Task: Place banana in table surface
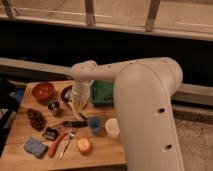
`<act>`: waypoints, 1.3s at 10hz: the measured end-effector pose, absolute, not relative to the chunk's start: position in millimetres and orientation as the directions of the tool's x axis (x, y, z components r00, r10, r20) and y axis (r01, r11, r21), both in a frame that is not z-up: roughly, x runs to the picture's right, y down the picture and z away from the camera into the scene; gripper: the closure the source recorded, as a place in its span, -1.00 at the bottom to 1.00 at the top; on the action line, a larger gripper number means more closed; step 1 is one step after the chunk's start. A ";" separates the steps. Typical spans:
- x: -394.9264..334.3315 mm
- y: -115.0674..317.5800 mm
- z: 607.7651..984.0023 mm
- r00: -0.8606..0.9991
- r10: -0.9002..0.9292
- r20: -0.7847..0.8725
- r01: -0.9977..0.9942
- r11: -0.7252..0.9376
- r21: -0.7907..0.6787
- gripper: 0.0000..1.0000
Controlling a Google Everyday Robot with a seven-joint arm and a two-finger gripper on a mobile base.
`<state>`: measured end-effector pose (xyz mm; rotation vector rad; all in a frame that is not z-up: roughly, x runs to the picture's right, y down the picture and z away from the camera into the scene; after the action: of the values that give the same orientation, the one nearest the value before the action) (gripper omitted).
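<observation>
My gripper [77,107] points straight down over the table surface [100,155], between the dark purple bowl [66,92] and the green tray [102,93]. It is shut on the banana [75,111], a dull-yellow curved piece hanging from its tip just above the wood. The arm's white wrist hides the banana's upper part. A small metal cup [54,106] stands just left of the gripper.
On the tabletop are a red-brown bowl [43,91], a pine cone [36,119], a dark utensil [74,123], a blue cup [95,125], a white cup [112,128], an orange fruit [84,145], a blue sponge [35,148] and a red-handled tool [56,145]. My large white body fills the right.
</observation>
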<state>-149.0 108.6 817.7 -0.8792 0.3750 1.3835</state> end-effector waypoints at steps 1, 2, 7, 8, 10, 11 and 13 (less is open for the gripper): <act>-154.8 117.6 822.1 0.204 0.672 -0.712 -0.948 -0.047 -0.315 0.65; -156.6 122.2 827.0 0.203 0.660 -0.723 -0.951 -0.043 -0.307 0.45; -163.1 110.5 829.3 0.179 0.669 -0.722 -0.954 -0.060 -0.293 -0.55; -161.8 107.0 829.0 0.173 0.675 -0.717 -0.954 -0.066 -0.292 -0.60; -157.0 98.4 828.4 0.154 0.690 -0.707 -0.953 -0.084 -0.290 -0.60; -156.3 96.0 828.3 0.150 0.695 -0.704 -0.953 -0.088 -0.290 -0.60; -154.5 85.6 826.4 0.121 0.720 -0.684 -0.953 -0.108 -0.282 -0.60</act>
<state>-154.5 85.6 826.4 -0.8469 0.3563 1.4642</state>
